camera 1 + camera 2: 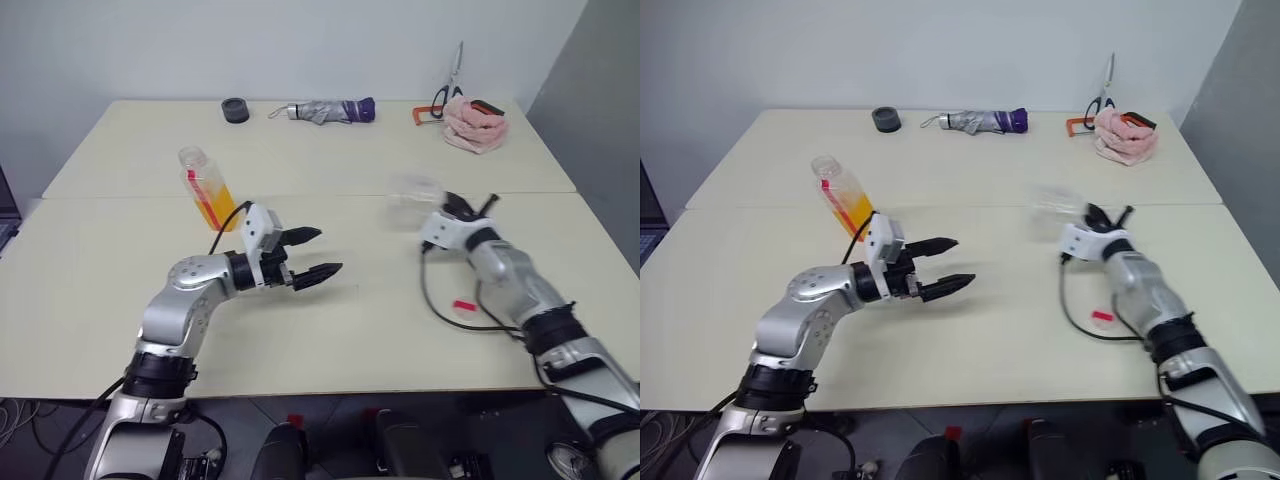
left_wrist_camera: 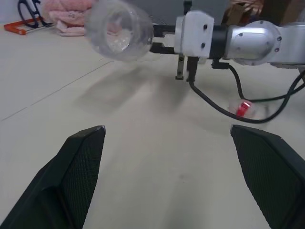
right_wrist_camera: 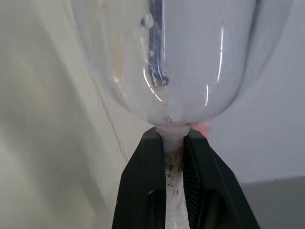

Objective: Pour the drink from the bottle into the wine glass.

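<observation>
The bottle (image 1: 207, 187) stands on the table behind my left arm, clear with a red strip, leaning slightly. The orange drink (image 1: 216, 210) fills its lower part. My left gripper (image 1: 328, 251) is open and empty, in front and to the right of the bottle, pointing toward the right arm. My right gripper (image 1: 452, 206) is shut on the stem of the wine glass (image 1: 413, 198). The glass is held above the table on its side, bowl toward my left gripper. In the right wrist view the fingers (image 3: 143, 162) pinch the stem just below the bowl (image 3: 176, 57).
A small red-and-clear piece (image 1: 464, 306) lies on the table under my right forearm. Along the far edge lie a black tape roll (image 1: 235, 109), a folded umbrella (image 1: 330, 110), scissors (image 1: 447, 90) and a pink cloth (image 1: 476, 124). A seam (image 1: 320, 196) joins two tables.
</observation>
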